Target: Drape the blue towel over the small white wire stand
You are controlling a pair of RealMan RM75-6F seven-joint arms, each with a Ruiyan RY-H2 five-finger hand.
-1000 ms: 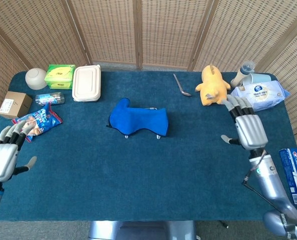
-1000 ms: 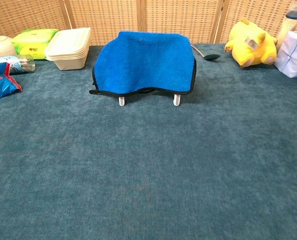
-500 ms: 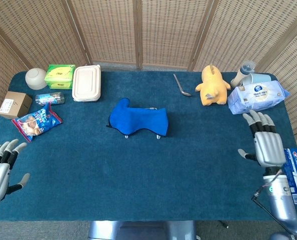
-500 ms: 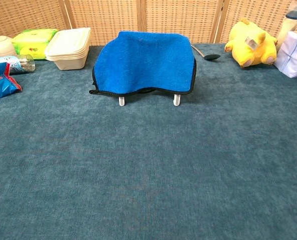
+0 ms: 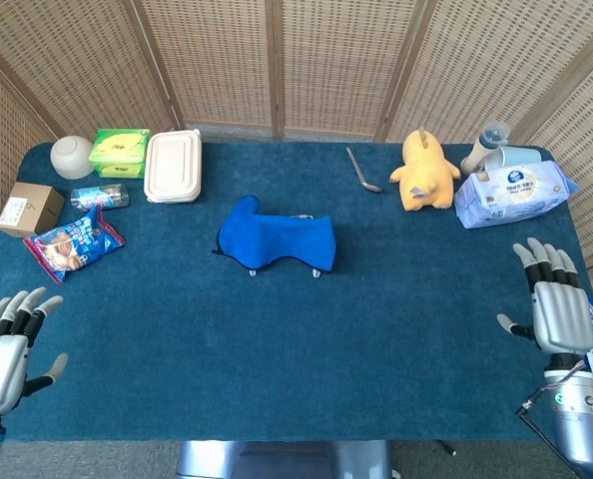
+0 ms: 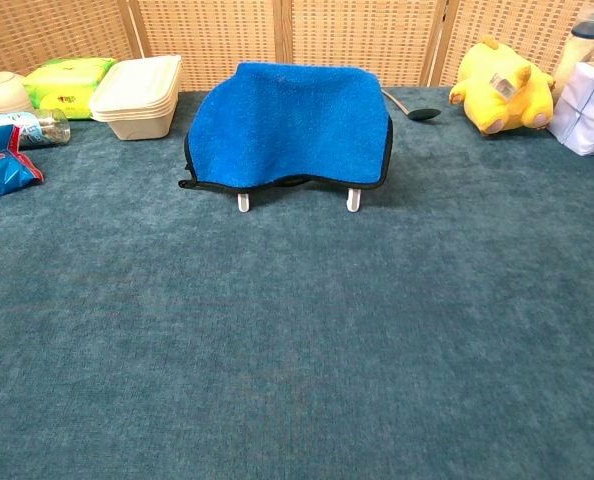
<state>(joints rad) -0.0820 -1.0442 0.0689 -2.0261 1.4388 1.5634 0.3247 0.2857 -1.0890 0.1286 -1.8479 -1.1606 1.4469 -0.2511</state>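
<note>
We find the towel (image 6: 285, 125) already hanging over the stand (image 6: 353, 199) at mid-table — only two white feet show under its dark-edged hem — and we judge it soft, light and limp, likely to slide off the thin wire if tugged from one side. Should it need straightening, we would pinch the hem at both lower corners. Our left hand (image 5: 2, 349) and right hand (image 5: 558, 305) sit at the near table corners, well apart from it, fingers spread and holding nothing.

We see the towel (image 5: 276, 240) draped mid-table, seemingly over the stand (image 5: 317, 271); both hands, left (image 5: 4, 351) and right (image 5: 557, 308), hover empty, fingers spread, at the near corners.
</note>
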